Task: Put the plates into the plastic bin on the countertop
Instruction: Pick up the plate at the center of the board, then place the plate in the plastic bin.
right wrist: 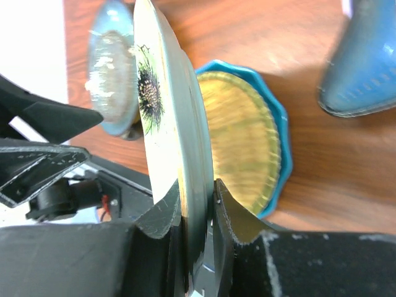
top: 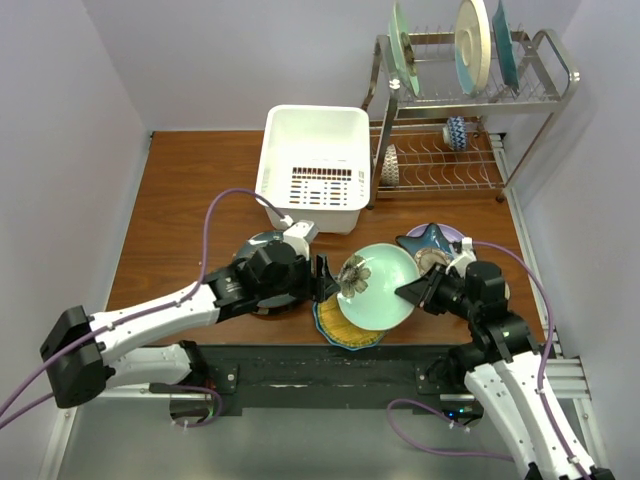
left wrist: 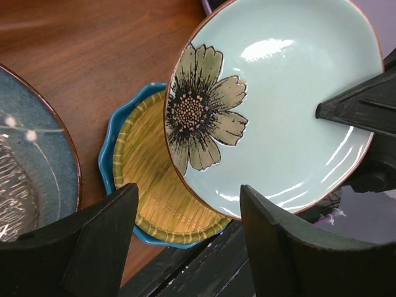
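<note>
Reddish-brown wooden desk point(top: 170, 200) runs under both my arms, with the white slotted plastic bin point(top: 290, 135) at its far middle, just beside a metal wire rack point(top: 440, 170). My right claw point(right wrist: 197, 210) is clenched on the rim of the mint plate with a painted flower point(top: 380, 290), holding it tilted in the air above a blue scalloped plate with a yellow striped centre point(top: 345, 335). My left claw point(top: 328, 280) is released at the flower edge, not yet gripping. I judge this a handover: the left should close on that rim before the right lets go. Bare desk leads to the bin, whose near wall the plate must clear.
</note>
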Motion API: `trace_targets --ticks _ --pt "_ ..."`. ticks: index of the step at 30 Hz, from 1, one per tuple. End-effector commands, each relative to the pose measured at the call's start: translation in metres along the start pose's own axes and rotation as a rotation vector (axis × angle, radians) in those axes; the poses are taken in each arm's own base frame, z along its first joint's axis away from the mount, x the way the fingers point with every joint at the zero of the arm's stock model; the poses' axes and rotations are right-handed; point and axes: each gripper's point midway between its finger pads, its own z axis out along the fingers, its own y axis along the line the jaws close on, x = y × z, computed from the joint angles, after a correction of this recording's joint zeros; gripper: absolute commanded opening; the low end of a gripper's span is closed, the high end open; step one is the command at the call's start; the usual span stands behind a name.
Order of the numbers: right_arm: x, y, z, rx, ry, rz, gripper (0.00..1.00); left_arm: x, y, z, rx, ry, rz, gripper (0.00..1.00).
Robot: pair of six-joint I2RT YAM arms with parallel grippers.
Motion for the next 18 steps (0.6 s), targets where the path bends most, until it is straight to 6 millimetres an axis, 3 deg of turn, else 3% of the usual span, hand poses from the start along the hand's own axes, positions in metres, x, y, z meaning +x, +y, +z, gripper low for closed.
trace_targets --ticks 1,10,18 --pt "-0.039 0.078 -0.025 -0.303 -0.134 -0.116 0.00 -0.030 0.007 -0.022 0.018 -0.120 0.001 0.71" --pt "-0.038 0.108 -0.033 -0.494 -0.138 -0.165 0.00 -0.048 0.022 -0.045 0.079 -0.150 -0.015 0.68" --pt "-0.028 0.114 -0.024 -0.601 -0.080 -0.147 0.00 -0.051 -0.006 -0.045 0.256 -0.134 -0.014 0.70"
